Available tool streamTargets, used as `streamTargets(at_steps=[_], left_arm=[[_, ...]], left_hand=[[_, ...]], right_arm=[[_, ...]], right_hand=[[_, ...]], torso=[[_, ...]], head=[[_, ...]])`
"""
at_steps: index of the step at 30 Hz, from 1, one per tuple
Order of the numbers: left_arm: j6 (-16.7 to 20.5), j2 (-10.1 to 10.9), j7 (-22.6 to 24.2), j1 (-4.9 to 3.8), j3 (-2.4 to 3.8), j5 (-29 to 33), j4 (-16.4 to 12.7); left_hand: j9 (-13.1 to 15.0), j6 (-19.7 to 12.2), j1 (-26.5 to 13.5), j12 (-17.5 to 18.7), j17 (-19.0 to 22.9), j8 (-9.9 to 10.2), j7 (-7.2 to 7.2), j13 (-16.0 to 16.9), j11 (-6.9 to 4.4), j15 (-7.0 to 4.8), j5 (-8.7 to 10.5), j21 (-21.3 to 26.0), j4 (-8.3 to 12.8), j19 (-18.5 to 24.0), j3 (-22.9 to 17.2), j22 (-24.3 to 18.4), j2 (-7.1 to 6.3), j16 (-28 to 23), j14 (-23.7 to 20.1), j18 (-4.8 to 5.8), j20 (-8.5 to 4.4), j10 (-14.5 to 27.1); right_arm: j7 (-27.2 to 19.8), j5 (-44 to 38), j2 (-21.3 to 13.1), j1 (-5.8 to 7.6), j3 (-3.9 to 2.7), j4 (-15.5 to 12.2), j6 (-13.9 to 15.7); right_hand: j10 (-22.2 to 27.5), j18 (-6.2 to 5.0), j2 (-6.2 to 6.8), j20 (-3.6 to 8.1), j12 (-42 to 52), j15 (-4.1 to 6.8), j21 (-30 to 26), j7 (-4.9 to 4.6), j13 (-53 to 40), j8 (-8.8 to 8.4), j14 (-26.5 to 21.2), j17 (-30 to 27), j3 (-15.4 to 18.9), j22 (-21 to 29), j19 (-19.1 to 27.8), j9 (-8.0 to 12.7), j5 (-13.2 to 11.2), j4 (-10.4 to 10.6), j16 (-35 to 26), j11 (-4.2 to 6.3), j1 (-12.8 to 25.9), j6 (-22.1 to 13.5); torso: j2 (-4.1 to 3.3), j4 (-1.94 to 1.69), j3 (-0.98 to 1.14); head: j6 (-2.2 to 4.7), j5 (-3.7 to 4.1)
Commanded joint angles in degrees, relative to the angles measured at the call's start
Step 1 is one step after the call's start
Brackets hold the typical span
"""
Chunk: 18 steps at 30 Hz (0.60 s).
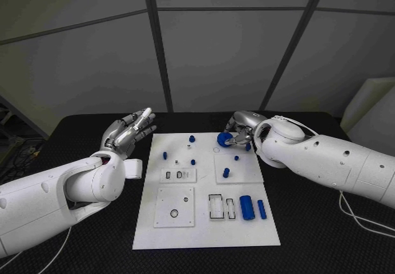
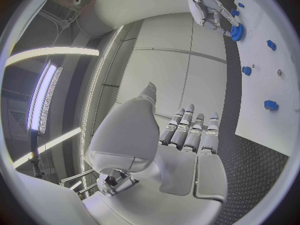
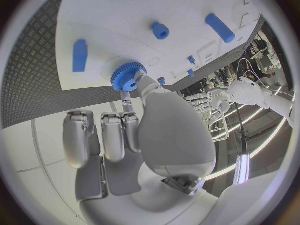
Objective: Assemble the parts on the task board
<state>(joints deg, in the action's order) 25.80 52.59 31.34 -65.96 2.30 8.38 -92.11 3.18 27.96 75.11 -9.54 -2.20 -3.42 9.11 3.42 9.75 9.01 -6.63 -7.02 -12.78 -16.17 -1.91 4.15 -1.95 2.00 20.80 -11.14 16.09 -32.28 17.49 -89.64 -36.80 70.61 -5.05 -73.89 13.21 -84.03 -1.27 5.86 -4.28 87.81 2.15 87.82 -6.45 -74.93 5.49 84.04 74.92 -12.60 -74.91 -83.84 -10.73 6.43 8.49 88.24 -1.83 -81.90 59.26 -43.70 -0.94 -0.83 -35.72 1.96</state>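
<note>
Just right of centre in the head view, the right hand pinches a blue gear at the white board's far edge; its other fingers are curled in. At centre left, the left hand hovers beside the board with straight, spread fingers, holding nothing. On the board, small blue pegs stand in the upper half, and two blue cylinders lie at lower right beside rectangular slots.

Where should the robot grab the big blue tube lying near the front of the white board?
Probably around the middle of the big blue tube, coming straight down from above with fingers on its two long sides. It lies flat, with a slimmer blue bar close alongside.
</note>
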Motion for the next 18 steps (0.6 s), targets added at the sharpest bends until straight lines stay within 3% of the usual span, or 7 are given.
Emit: streamTargets(at_steps=[1,7,12,15,17,18], left_arm=[[-0.7,0.0,0.3,-0.09,0.06,-0.3,0.0],[-0.7,0.0,0.3,-0.09,0.06,-0.3,-0.1],[-0.7,0.0,0.3,-0.09,0.06,-0.3,-0.1],[-0.8,-0.1,0.3,-0.1,0.06,-0.3,-0.1],[-0.7,-0.1,0.3,-0.1,0.06,-0.3,-0.2],[-0.7,-0.1,0.3,-0.1,0.06,-0.3,-0.2]], left_hand=[[0.0,-0.3,-0.1,0.0,0.0,-0.1,2.85,0.0,0.07,0.13,-0.05,-0.3,0.2,-0.3,0.0,0.1,0.48,0.1,-0.3,0.69,-0.08,0.3],[-0.1,-0.3,-0.1,0.0,0.0,-0.1,2.86,-0.1,0.08,0.13,-0.05,-0.3,0.3,-0.3,0.0,0.1,0.5,0.1,-0.3,0.69,-0.08,0.3],[-0.1,-0.4,-0.1,0.1,0.0,0.0,2.87,-0.1,0.09,0.13,-0.05,-0.4,0.3,-0.3,0.0,0.1,0.52,0.1,-0.4,0.68,-0.09,0.3],[-0.1,-0.4,-0.1,0.1,0.0,0.0,2.87,-0.1,0.09,0.13,-0.05,-0.4,0.3,-0.3,0.0,0.1,0.52,0.1,-0.4,0.68,-0.09,0.3],[-0.1,-0.4,-0.1,0.1,0.0,0.0,2.87,-0.1,0.09,0.13,-0.05,-0.4,0.3,-0.3,0.0,0.1,0.52,0.1,-0.4,0.68,-0.09,0.3],[-0.1,-0.4,-0.1,0.1,0.0,0.0,2.87,-0.1,0.09,0.13,-0.05,-0.4,0.3,-0.3,0.0,0.1,0.52,0.1,-0.4,0.68,-0.09,0.3]], right_arm=[[-2.0,-2.9,0.0,0.15,-0.05,-1.9,6.3],[-1.9,-5.3,1.4,0.16,-0.05,-3.8,7.1],[-1.4,-7.8,4.3,0.17,0.06,-3.4,6.9],[-1.2,-8.6,5.9,0.17,0.39,-2.6,6.9],[-1.1,-9.0,7.0,0.17,1.0,-2.1,6.9],[-1.0,-9.2,7.8,0.17,1.36,-1.5,6.8]], right_hand=[[-4.7,0.42,-0.63,0.44,0.2,0.5,0.4,0.58,-13.0,-0.01,5.0,11.0,0.0,-11.0,-4.0,-0.6,0.3,-0.4,0.2,0.55,0.3,1.0],[-4.7,0.47,-0.57,0.48,0.3,0.51,0.5,0.57,-13.0,-0.23,5.1,11.1,0.0,-11.3,-4.1,-0.6,0.3,-0.4,0.3,0.55,0.7,1.0],[-4.6,0.43,-0.28,0.49,0.0,0.49,0.4,0.48,-12.8,-0.7,5.0,11.0,0.0,-11.1,-4.0,-0.5,0.5,-0.3,0.2,0.48,1.8,0.8],[-4.6,0.43,-0.23,0.48,0.0,0.48,0.4,0.47,-12.8,-0.78,5.0,11.0,0.1,-11.1,-4.0,-0.5,0.5,-0.3,0.2,0.46,2.0,0.8],[-4.6,0.43,-0.23,0.48,0.0,0.48,0.4,0.47,-12.8,-0.78,5.0,11.0,0.1,-11.1,-4.0,-0.5,0.5,-0.3,0.2,0.46,2.0,0.8],[-4.6,0.44,-0.23,0.48,0.0,0.48,0.4,0.47,-12.8,-0.82,5.0,11.0,0.0,-11.1,-4.0,-0.5,0.6,-0.3,0.3,0.46,2.1,0.8]], torso=[[0.04,-0.03,-0.04],[-0.07,-0.11,-0.06],[-0.05,-0.07,-0.09],[-0.11,-0.17,-0.12],[-0.14,-0.24,-0.2],[-0.11,-0.14,-0.13]], head=[[0.05,-0.08],[0.26,-0.33],[0.14,-0.71],[0.11,-0.6],[0.07,-0.63],[-0.02,-0.74]])
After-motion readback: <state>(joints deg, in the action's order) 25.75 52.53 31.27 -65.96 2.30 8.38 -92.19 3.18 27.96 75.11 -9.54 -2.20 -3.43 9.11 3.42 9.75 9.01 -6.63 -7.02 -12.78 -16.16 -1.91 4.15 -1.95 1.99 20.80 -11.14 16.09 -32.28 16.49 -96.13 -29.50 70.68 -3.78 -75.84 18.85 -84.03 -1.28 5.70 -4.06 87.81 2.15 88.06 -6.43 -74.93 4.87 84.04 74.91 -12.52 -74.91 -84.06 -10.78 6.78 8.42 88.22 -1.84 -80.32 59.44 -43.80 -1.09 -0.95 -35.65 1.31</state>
